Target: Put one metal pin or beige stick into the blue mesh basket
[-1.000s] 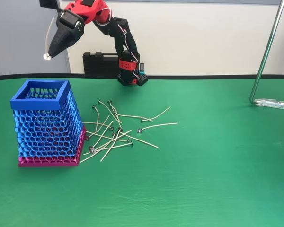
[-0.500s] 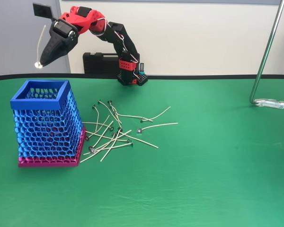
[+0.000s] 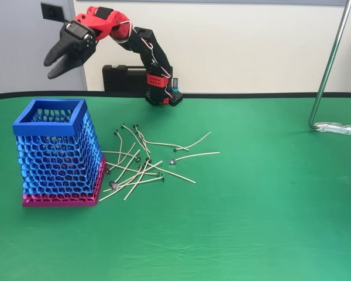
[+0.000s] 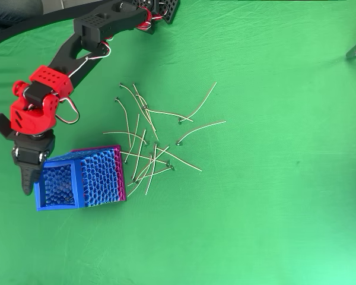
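Observation:
The blue mesh basket (image 3: 44, 127) stands on its magenta base at the left of the green table, also in the overhead view (image 4: 101, 178). My gripper (image 3: 50, 68) hangs open in the air above and slightly behind the basket's left rim, with nothing between its black fingers. From overhead, the gripper (image 4: 29, 181) sits just at the basket's left edge. Several beige sticks with metal discs (image 3: 140, 167) lie scattered on the cloth right of the basket (image 4: 145, 148). I cannot make out a stick inside the basket through the mesh.
The arm's base (image 3: 162, 93) is mounted at the table's back edge, with a black case (image 3: 120, 76) behind it. A metal pole (image 3: 330, 64) with a clamp (image 3: 336, 127) stands at the right.
The gripper moved slightly left over the basket with a beige stick, then opened. The stick is no longer in the fingers.

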Tool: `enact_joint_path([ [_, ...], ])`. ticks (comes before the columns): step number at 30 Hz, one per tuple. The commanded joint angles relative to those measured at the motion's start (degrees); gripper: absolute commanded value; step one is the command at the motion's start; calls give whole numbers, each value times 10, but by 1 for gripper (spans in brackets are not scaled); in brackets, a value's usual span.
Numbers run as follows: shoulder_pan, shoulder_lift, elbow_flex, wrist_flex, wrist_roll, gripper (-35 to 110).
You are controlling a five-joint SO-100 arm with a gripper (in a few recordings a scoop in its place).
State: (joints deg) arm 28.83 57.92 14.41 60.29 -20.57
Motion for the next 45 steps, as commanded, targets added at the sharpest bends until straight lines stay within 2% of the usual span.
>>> enact_joint_path([
  [1, 5, 34, -18, -15, 4, 24],
  [3, 4, 54, 10, -27, 4, 22],
  [7, -12, 133, 114, -39, -1, 1],
  [17, -95, 400, 475, -38, 31, 1],
  [25, -187, 659, 831, -86, 54, 0],
  [37, -298, 964, 1182, -80, 123, 0],
  [45, -316, 1155, 1397, -104, 137, 0],
])
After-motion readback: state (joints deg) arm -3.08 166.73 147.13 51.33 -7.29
